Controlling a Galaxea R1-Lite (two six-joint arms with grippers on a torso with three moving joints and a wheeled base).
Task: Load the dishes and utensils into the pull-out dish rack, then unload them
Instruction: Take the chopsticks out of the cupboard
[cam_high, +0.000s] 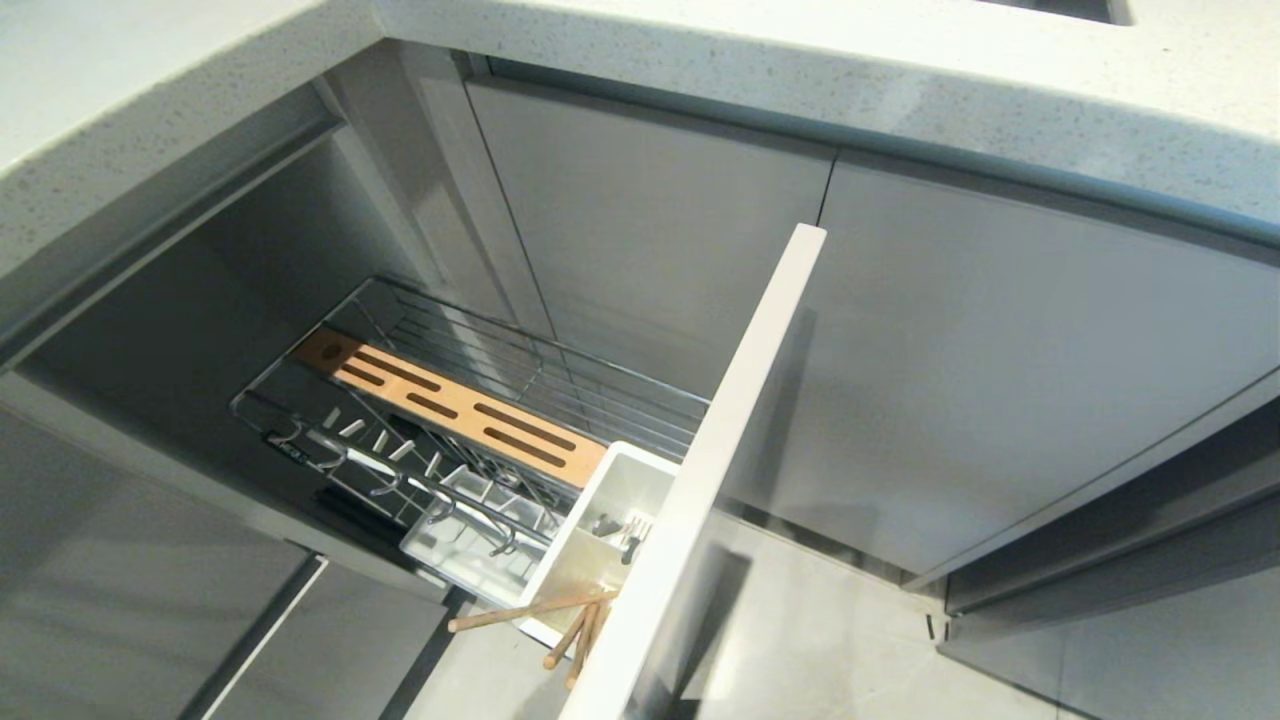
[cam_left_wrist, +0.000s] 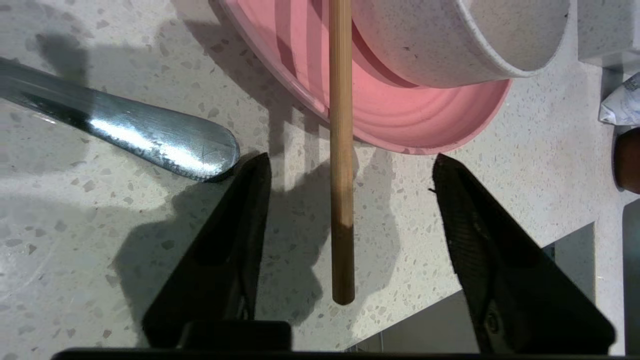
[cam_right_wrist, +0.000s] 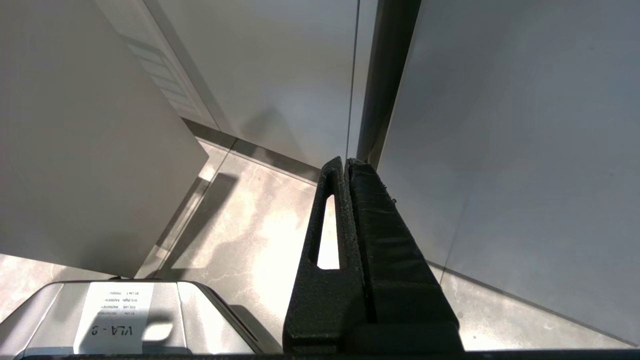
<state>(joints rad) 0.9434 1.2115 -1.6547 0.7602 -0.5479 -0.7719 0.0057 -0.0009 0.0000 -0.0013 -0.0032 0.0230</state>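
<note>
The spoon (cam_left_wrist: 125, 132), plate (cam_left_wrist: 400, 120) and bowl (cam_left_wrist: 450, 45) are cut off, chopstick (cam_left_wrist: 341, 150) tip perhaps too.

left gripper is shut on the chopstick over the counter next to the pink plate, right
Not quite. The left wrist view shows the left gripper open: its fingers stand apart on either side of the chopstick, neither touching it. The chopstick does jut out over the counter, its far part crossing the pink plate.
</note>
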